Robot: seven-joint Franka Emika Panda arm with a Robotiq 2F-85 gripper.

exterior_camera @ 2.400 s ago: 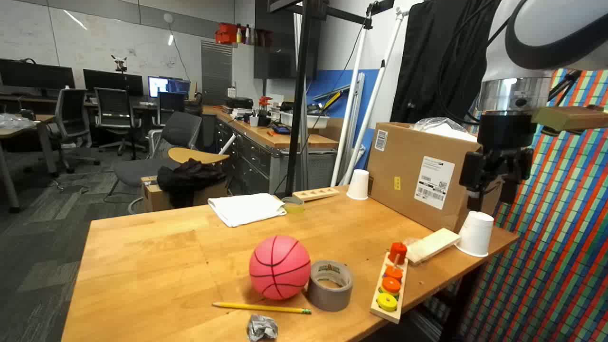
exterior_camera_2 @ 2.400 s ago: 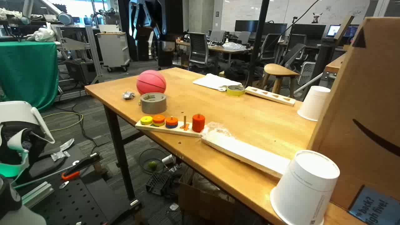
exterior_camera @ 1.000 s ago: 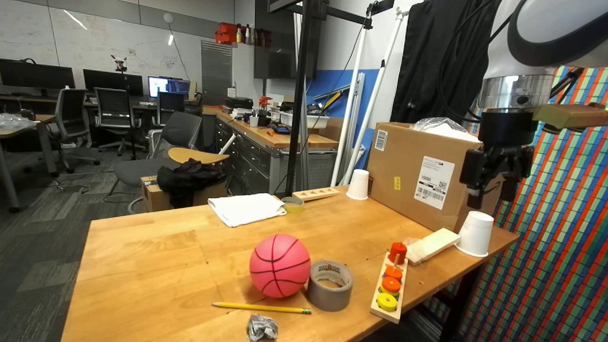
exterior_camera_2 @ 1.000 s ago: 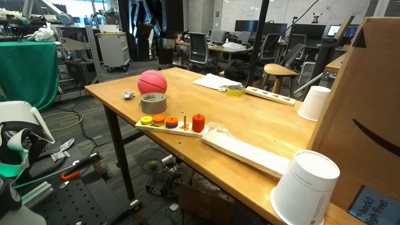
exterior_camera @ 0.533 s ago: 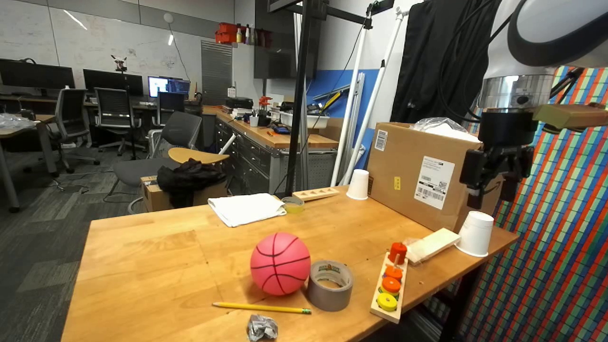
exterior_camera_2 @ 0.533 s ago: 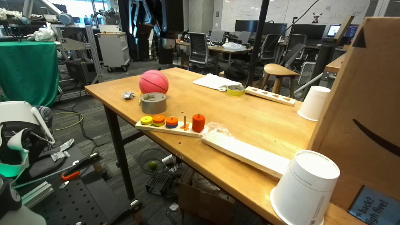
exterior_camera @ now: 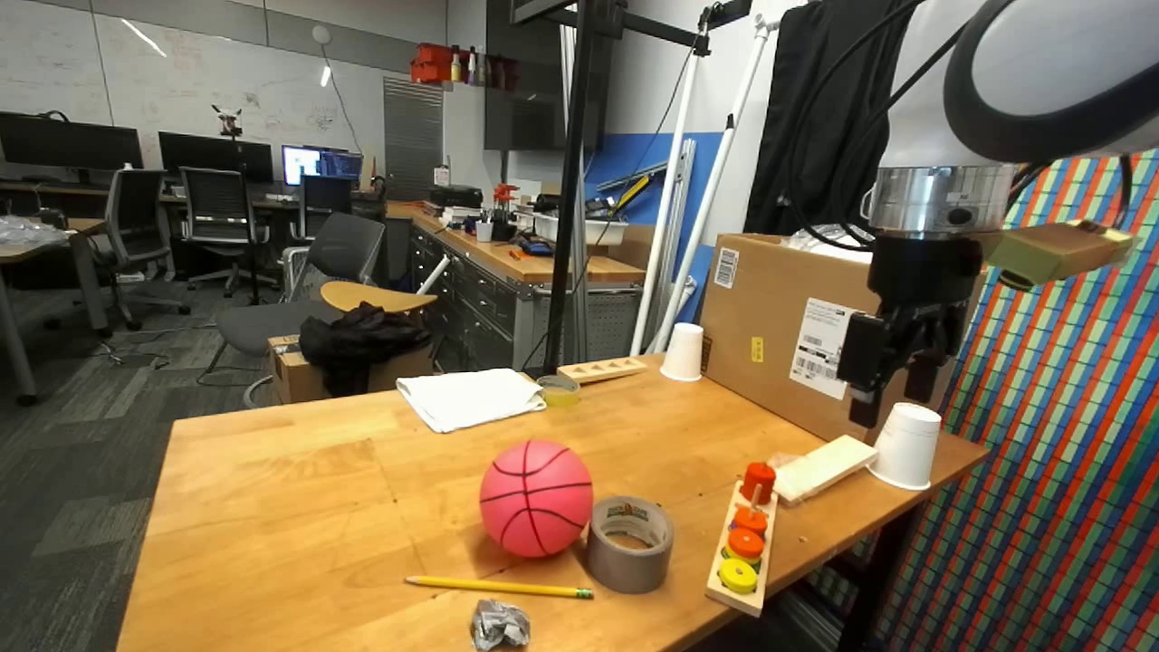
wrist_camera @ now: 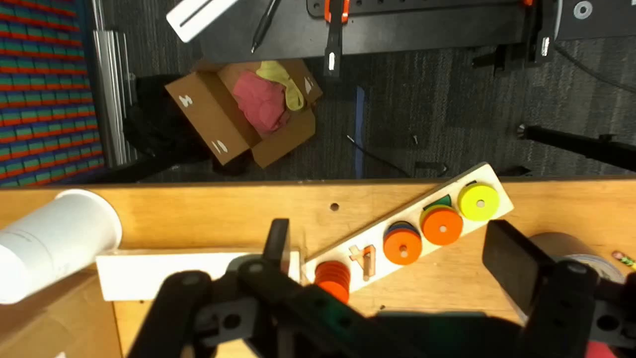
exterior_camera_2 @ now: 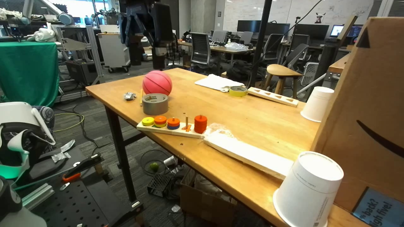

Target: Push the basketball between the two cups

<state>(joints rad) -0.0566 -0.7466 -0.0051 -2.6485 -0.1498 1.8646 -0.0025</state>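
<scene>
The table, the gripper spread in the air, and the basketball lying on the wood

The table is the largest thing here, with a light wooden top. A big brown cardboard box stands at one side of it. The gripper is black and hangs in the air; in the wrist view its jaws stand wide apart.

The basketball, pinkish red with dark seam lines, is on the table, well apart from the box. A folded white cloth lies flat, near the table edge. A pale plank lies close to the box, and some clear wrap is bunched at its one end. Near this same end is a wooden peg toy with coloured rings; in the wrist view it shows partly between the jaws.

Both cups stand upside down. The nearer cup is at the plank's other end, the farther cup just beside the box. Both are well apart from the basketball.

A grey tape roll is just beside the basketball; whether they touch, I cannot tell. Next come a yellow pencil, near the basketball, and a crumpled silvery piece.
</scene>
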